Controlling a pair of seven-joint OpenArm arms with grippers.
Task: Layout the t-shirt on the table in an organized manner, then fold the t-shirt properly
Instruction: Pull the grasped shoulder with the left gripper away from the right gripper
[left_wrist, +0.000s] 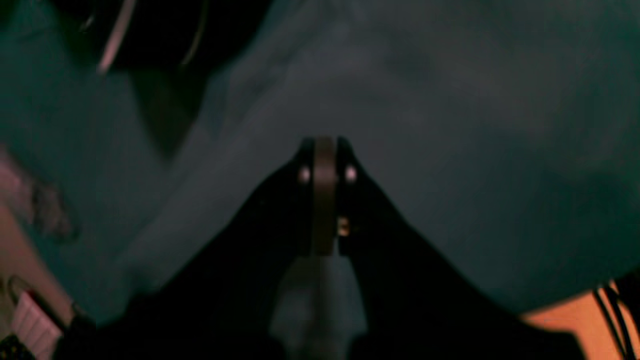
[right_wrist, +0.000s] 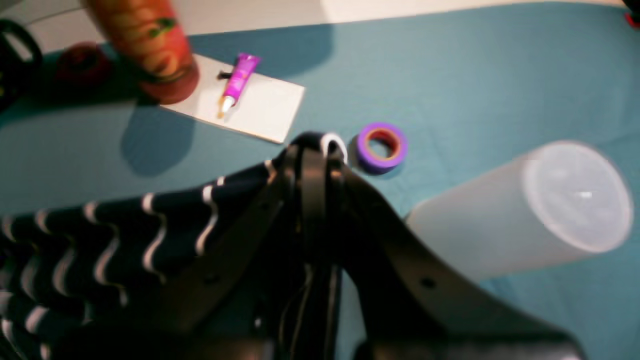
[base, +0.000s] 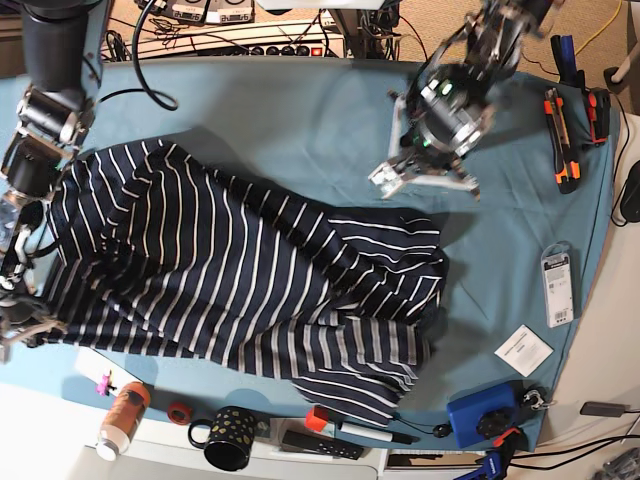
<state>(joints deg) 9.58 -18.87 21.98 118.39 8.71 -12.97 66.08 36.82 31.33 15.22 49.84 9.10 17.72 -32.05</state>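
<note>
The navy t-shirt (base: 230, 270) with thin white stripes lies crumpled and slanted across the table (base: 280, 120). My right gripper (base: 18, 335) is at the shirt's near left edge. In the right wrist view that gripper (right_wrist: 322, 145) is shut on a striped fold of the t-shirt (right_wrist: 100, 240), lifted above the teal table (right_wrist: 475, 75). My left gripper (base: 425, 178) hovers over bare cloth just beyond the shirt's far right edge. The left wrist view is dark and blurred. It shows that gripper (left_wrist: 325, 145) shut with no fabric between the jaws, over the table (left_wrist: 500, 150).
Near my right gripper are an orange bottle (right_wrist: 145, 40), a purple tube (right_wrist: 237, 82) on a white card (right_wrist: 250, 105), a purple tape roll (right_wrist: 382, 147) and a translucent cylinder (right_wrist: 525, 210). Along the front edge stand a mug (base: 228, 437) and a blue box (base: 485, 415). Orange-handled tools (base: 560, 135) lie at the right.
</note>
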